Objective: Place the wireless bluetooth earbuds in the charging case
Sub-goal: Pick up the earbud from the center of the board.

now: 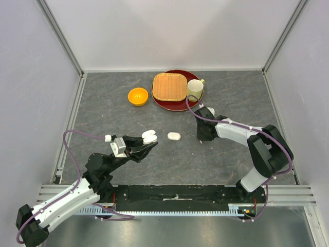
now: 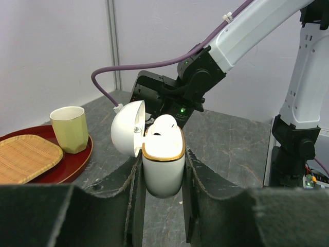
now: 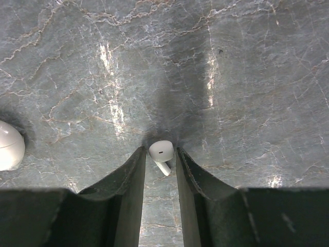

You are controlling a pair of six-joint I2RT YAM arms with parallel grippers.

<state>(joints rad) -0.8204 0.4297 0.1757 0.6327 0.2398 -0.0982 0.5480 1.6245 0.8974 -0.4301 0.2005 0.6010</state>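
Indoors, pale walls (image 1: 169, 31) enclose veined grey tabletop (image 1: 205, 167) bearing one earbud (image 3: 161, 152).

Overhead and right wrist look down, left wrist sideways

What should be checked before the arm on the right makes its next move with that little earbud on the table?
1. Case held steady: ok, the left gripper is shut on the case, upright.
2. Lid open: ok.
3. Free slot: cannot tell; a seated earbud fills part of the opening.
4. Loose earbud framed by the right gripper: ok, lying on the table.
5. Firm grip on it: not yet.
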